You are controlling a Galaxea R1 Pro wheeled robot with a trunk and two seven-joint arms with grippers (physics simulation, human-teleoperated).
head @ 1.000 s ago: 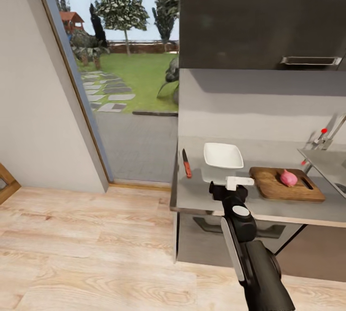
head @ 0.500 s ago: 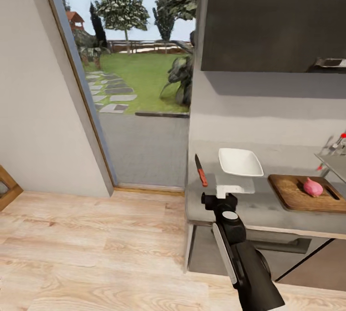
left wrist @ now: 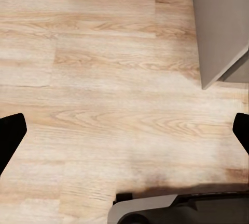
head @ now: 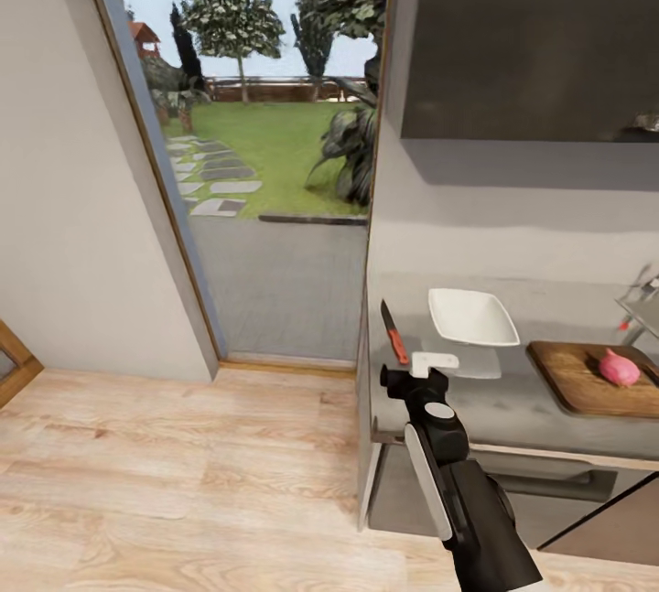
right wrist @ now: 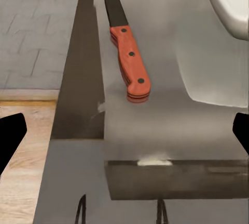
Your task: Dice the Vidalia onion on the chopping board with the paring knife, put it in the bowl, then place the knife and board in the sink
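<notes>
Knife lies on the countertop just left of the bowl, close to the counter's left edge, blade pointing toward the back wall, handle toward me. My right gripper hangs just short of the handle end, fingers spread wide, arm reaching straight forward. I judge the right arm nearer. The left gripper, also apart, faces the floor, probably hanging low.

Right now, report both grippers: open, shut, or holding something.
Left gripper: open, empty, above the wooden floor.
Right gripper: open, empty, near the paring knife on the countertop.
</notes>
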